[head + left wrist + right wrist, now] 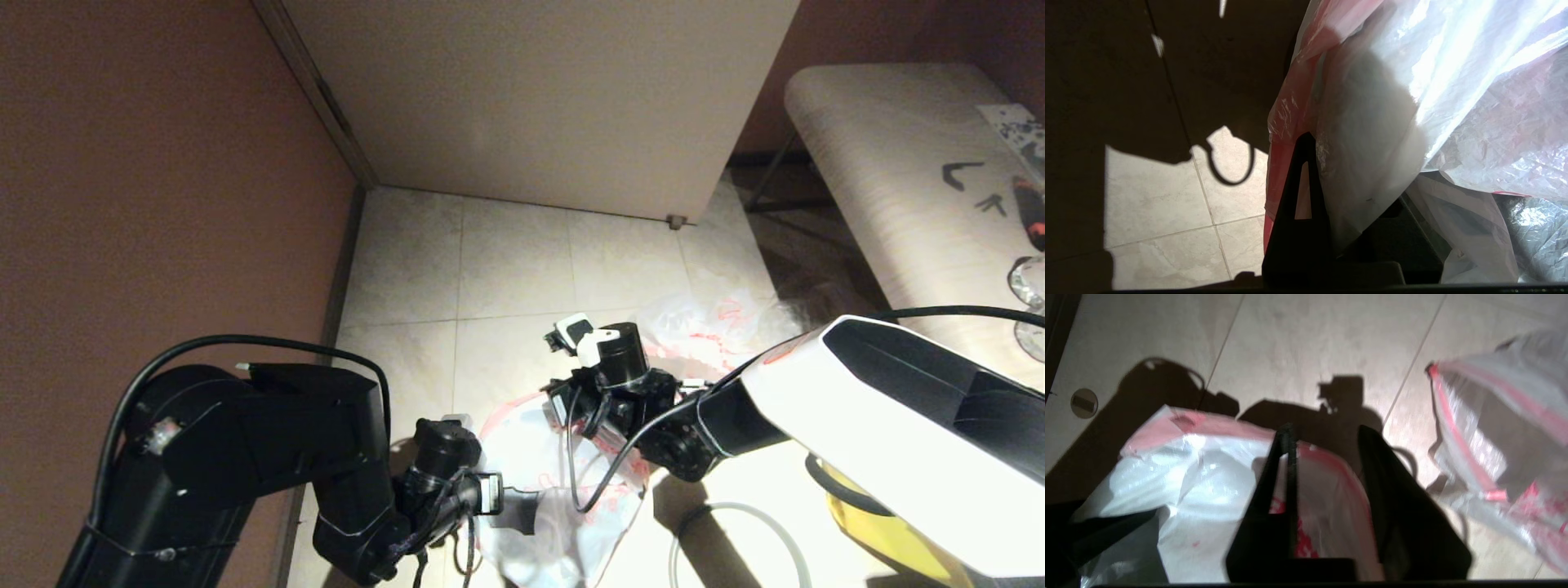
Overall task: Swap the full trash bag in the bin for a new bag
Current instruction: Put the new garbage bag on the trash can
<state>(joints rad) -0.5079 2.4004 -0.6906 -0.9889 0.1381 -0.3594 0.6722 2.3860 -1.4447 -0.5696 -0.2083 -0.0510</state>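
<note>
Red-printed new bag (1216, 486), print unreadable: left gripper (1306, 163) fingers pinch it, right gripper (1327, 457) fingers spread.

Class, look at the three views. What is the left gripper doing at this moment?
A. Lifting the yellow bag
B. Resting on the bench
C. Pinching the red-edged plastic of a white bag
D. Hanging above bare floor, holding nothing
C: in the left wrist view the left gripper is closed on the pink edge of the white bag, and the head view shows that arm low on the left, right at the bag.
</note>
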